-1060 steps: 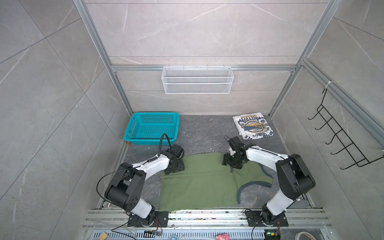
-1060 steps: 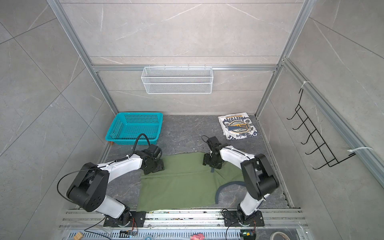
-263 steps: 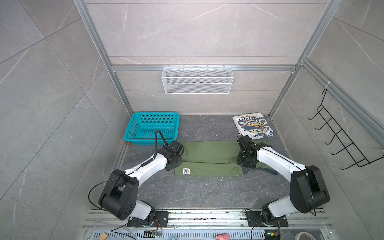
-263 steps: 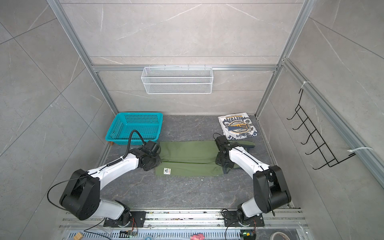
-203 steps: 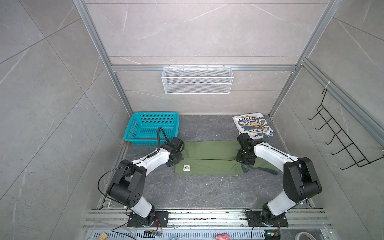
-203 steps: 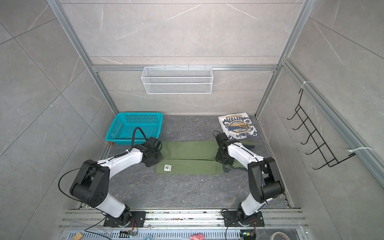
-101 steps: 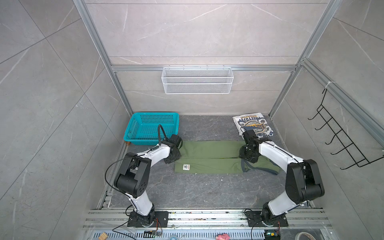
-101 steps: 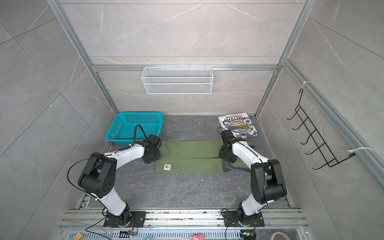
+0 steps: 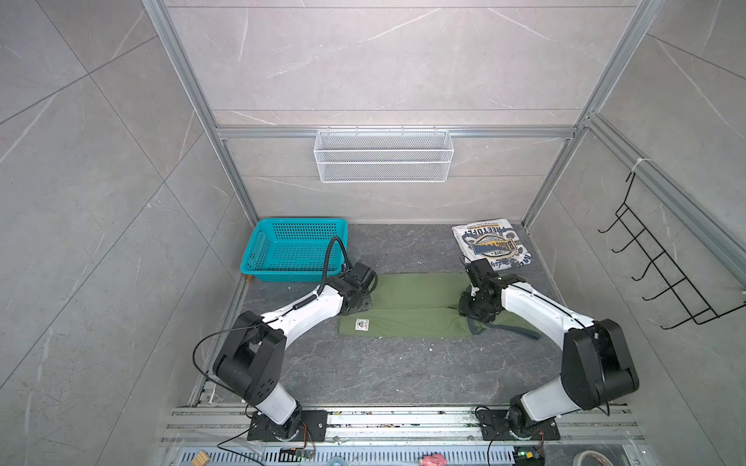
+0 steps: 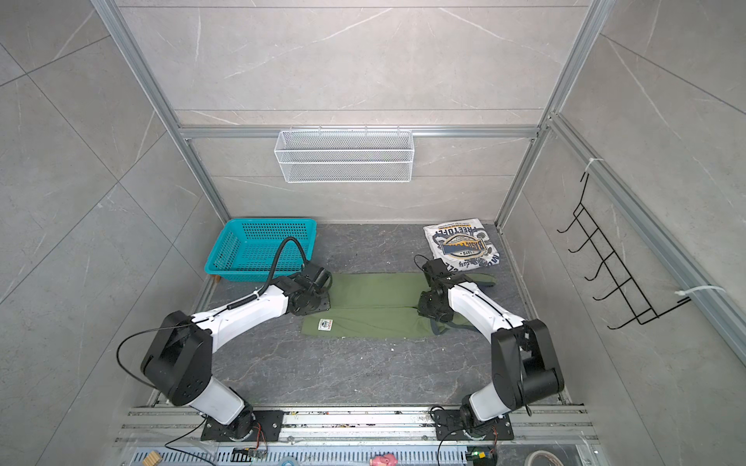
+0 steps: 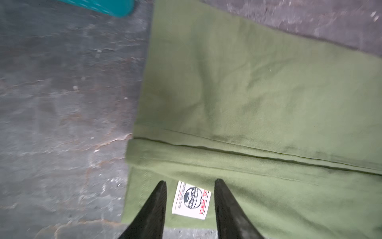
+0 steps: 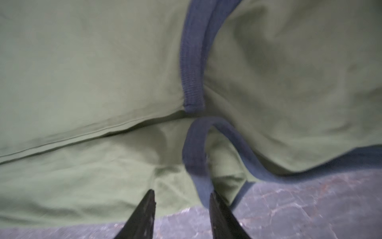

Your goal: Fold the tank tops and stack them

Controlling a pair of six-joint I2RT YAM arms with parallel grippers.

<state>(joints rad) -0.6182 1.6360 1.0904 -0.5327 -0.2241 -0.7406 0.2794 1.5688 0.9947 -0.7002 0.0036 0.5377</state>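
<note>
The olive green cloth tank top with dark trim lies now as a long band on the grey table, both sides folded in; seconds ago it lay spread. We judge the crosswise fold comes next. The left gripper and right gripper have released it: jaws half apart, empty, above its ends.

bright even light, soft shadows, blurred wrist views

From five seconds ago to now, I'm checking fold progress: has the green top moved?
Yes. The green top has drawn back from the front rail toward the teal basket, and is now a narrow folded strip.
</note>
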